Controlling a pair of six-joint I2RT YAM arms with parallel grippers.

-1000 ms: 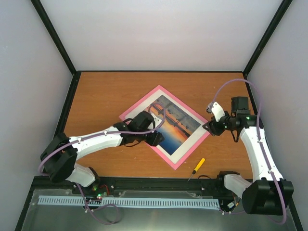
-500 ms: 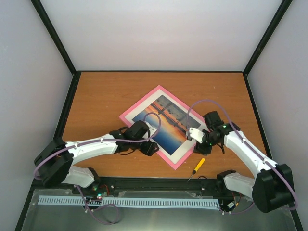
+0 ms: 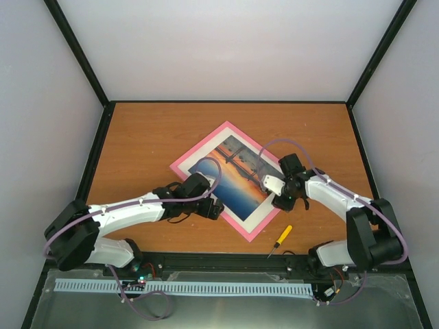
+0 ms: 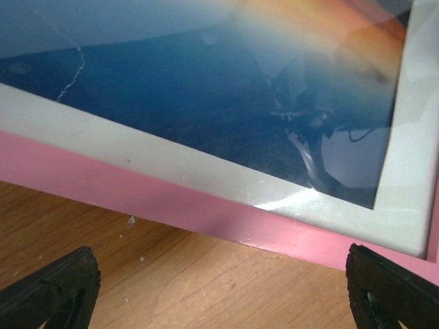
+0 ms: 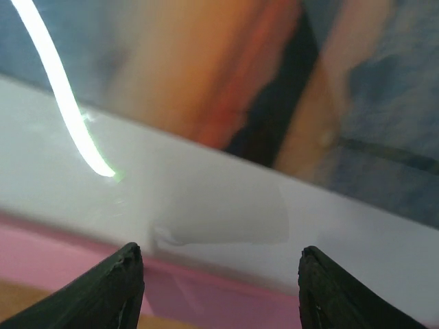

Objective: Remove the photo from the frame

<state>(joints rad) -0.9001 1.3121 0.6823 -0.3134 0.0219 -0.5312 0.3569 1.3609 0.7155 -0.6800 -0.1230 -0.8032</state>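
Observation:
The frame (image 3: 199, 144), thin and pink, lies flat and turned like a diamond in the middle of the table. In it sits the photo (image 3: 236, 175), an orange sunset over blue water, inside a white mat (image 3: 264, 216). My left gripper (image 3: 213, 209) is at the frame's near-left edge. In the left wrist view it (image 4: 219, 293) stands wide open over bare wood, just short of the pink edge (image 4: 171, 200). My right gripper (image 3: 278, 198) is at the near-right edge. It (image 5: 219, 288) is open, its fingertips (image 5: 120, 284) straddling the pink edge (image 5: 68, 250) and mat (image 5: 226, 199), holding nothing.
A yellow-handled screwdriver (image 3: 281, 238) lies on the wooden table (image 3: 137, 137) just right of the frame's lower corner. Black rails border the table, with grey walls on three sides.
My left gripper drew back from over the photo to the frame's near-left edge and opened wide. My right arm swung in from the right to the frame's near-right edge.

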